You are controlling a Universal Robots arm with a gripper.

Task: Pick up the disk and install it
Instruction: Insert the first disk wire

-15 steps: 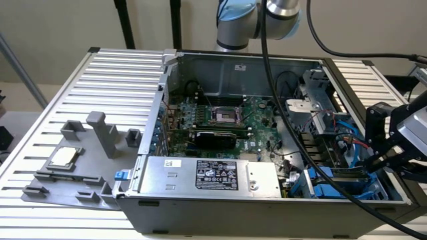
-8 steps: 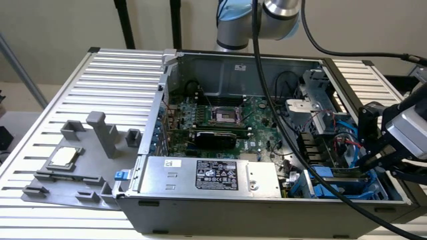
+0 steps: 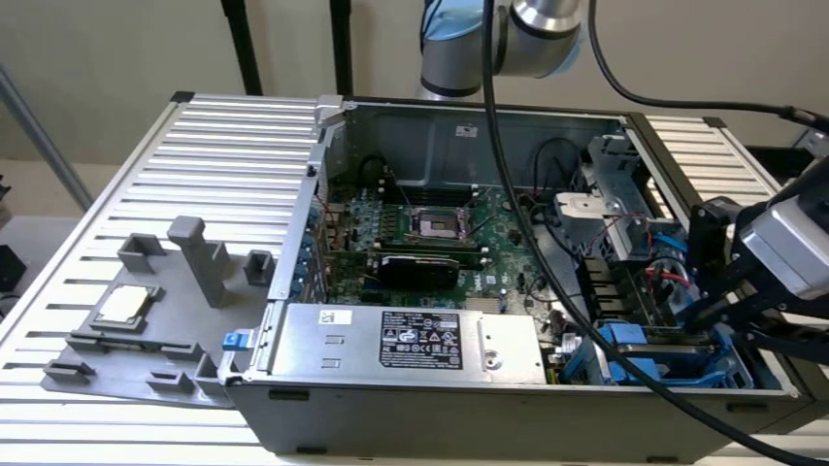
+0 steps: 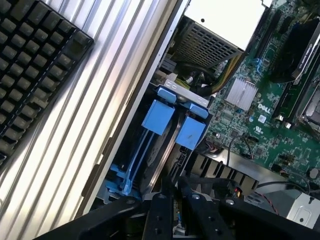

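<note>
One open computer case (image 3: 279, 291) on a slatted table (image 3: 194, 146). One robot arm (image 3: 518, 29) comes in over the case's right side. One gripper (image 3: 700, 320) is low at the exterior view's lower right, down in the case's front corner. In the wrist view the gripper (image 4: 172, 192) has its two fingers (image 4: 159, 210) pinched narrow on the thin edge of the disk (image 4: 165, 155). The grip looks tight, with no wide gap.

One disk (image 3: 644, 337) stands on edge inside one blue cage (image 3: 674, 374) in that corner, touching the cage's rails. The wrist view shows two blue tabs (image 4: 160, 117) side by side at the disk's far end, and the cage (image 4: 117, 182) beside the case wall.

Also in the case: one green motherboard (image 3: 428, 243) and one silver power supply (image 3: 402, 340) with one black label. One thick black cable crosses over the case.

At the exterior view's left, one grey tray (image 3: 143, 330) holds one square chip (image 3: 126, 306), well apart from the gripper. One black keyboard (image 4: 35, 65) sits on the table in the wrist view.
</note>
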